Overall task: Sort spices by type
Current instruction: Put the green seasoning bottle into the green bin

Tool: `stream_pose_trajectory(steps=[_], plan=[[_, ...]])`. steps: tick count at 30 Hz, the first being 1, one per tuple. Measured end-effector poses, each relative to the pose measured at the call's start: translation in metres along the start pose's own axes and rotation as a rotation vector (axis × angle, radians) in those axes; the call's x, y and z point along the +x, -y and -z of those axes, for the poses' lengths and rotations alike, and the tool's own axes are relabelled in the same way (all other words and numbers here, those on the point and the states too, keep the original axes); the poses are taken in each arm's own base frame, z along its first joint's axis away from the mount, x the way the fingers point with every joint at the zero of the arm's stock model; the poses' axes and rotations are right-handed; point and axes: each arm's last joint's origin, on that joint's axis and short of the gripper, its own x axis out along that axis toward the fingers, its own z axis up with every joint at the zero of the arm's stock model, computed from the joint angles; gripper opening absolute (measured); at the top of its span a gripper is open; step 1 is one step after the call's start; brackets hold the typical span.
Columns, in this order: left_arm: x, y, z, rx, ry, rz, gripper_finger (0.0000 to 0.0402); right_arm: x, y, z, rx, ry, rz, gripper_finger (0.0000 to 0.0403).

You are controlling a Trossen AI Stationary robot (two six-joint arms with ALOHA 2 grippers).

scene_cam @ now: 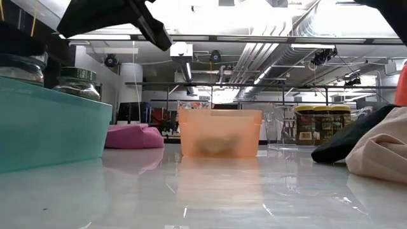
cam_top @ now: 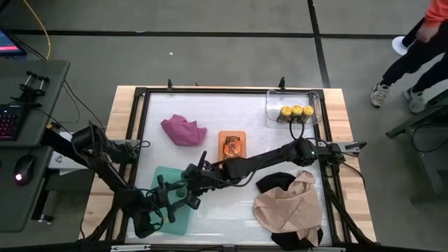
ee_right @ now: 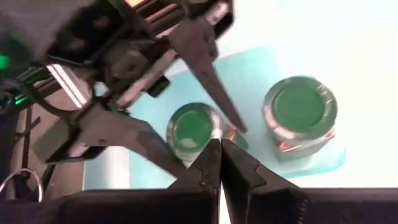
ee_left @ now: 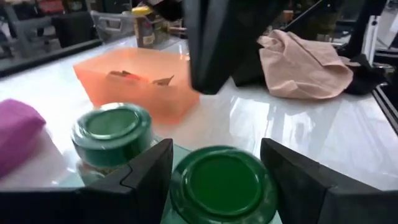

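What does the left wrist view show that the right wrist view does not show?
Only the left wrist view shows the orange bin with packets inside, the tan cloth and the magenta cloth.

Only the right wrist view shows the teal tray from above, and the shut right gripper just above it.

Both views show two green-lidded jars and the left gripper, its fingers on either side of one jar.
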Motion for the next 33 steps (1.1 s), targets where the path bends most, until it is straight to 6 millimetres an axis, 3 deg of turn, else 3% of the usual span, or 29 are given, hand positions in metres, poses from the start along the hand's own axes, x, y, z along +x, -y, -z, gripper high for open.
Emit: stream_pose_trajectory(steps=[14, 21, 30, 33], plan=[[-0.023, -0.033, -0.046, 0.163, -0.005, 0.004, 0.0227, -0.002, 0.003, -0.003, -0.04, -0.008, 0.016, 0.0], [-0.032, -0.056, -0.072, 0.173, -0.005, 0.007, 0.0227, -0.002, 0.005, -0.004, -0.049, -0.013, 0.018, 0.0], [-0.039, -0.07, -0.098, 0.179, 0.008, 0.04, 0.0227, -0.003, 0.005, -0.005, -0.057, -0.018, 0.007, 0.0], [-0.041, -0.075, -0.104, 0.165, -0.012, 0.067, 0.0227, -0.011, 0.003, -0.008, -0.076, -0.014, -0.011, 0.0]])
